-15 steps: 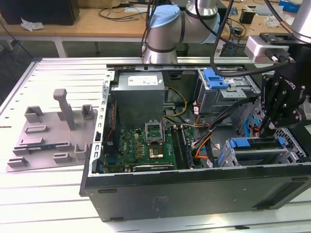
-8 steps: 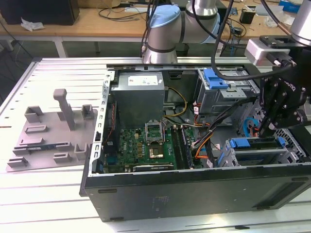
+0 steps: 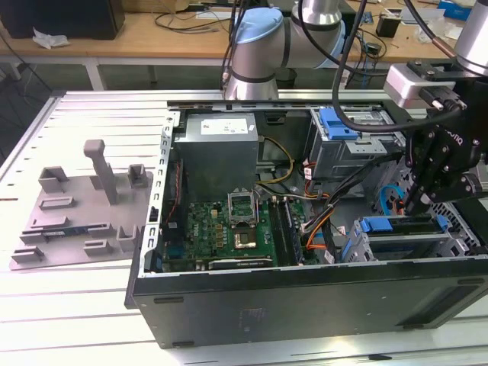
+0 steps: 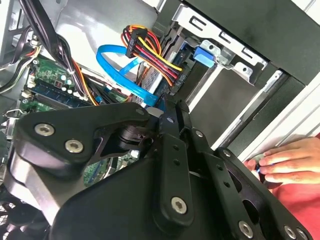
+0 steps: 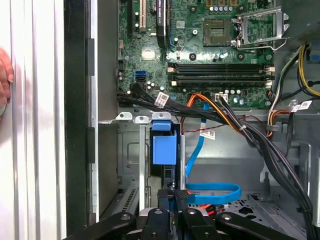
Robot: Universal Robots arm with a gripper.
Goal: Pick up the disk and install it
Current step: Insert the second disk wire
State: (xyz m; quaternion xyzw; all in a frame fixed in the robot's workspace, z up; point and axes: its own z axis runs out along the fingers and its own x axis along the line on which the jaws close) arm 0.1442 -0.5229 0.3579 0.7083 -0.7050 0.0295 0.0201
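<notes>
where black cables sag, the pincer (image 3: pixel 422 200) stands at the blue-framed disk (image 3: pixel 404 226).

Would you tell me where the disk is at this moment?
In the exterior view, the disk sits in the drive cage at the computer case's right end, directly beneath the gripper, beside the blue cable.

Only "OTIQ" on the gripper can be read here. In the exterior view, the white rectangular paper label (image 3: pixel 226 126) on the grey metal power-supply box (image 3: pixel 217 156) carries lines too small to make out. In the first wrist view, small white paper tags (image 5: pixel 161 98) wrapped on the black cable bundle (image 5: pixel 200 112) bear dark marks, equally illegible.
</notes>
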